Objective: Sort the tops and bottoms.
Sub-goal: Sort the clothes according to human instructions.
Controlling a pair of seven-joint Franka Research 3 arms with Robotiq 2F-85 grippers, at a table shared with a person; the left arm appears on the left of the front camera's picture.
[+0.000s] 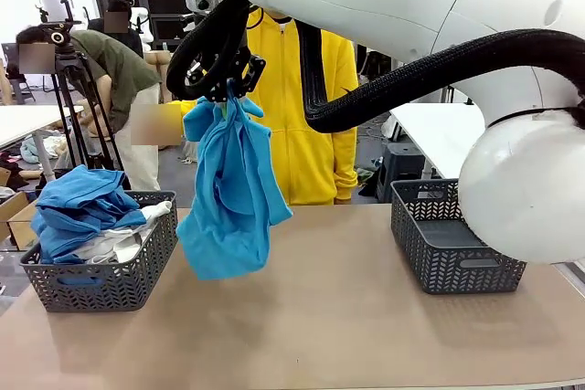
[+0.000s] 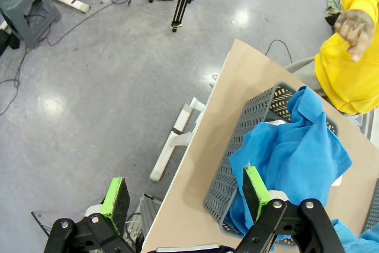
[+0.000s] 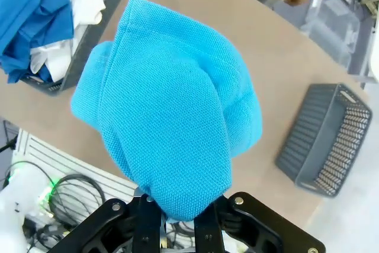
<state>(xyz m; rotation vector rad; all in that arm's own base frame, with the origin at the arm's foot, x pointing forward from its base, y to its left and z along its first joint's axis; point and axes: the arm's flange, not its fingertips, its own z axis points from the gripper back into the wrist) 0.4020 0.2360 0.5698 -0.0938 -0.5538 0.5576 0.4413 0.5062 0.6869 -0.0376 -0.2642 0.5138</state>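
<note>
Right arm's white casing (image 1: 521,180) loomed nearest, at 3 o'clock in the front view.

Hung from the right jaws (image 1: 226,90), pinched shut on its top edge: turquoise garment (image 1: 228,198), dangling clear above the tan counter (image 1: 347,317) at about 10 o'clock from the counter's middle. Seen down the right wrist view: same turquoise garment bunched between the fingers, covering much of the counter below. Sat at 9 o'clock on the counter: grey mesh basket (image 1: 110,285) holding royal blue cloth (image 1: 78,203) and white cloth (image 1: 137,235). Sat at 3 o'clock: second grey basket (image 1: 448,244). Stood wide open, gripping nothing, off to the side of the left basket: left jaws (image 2: 186,197). Stood behind the counter at 12 o'clock: person in a yellow hoodie (image 1: 315,125).
</note>
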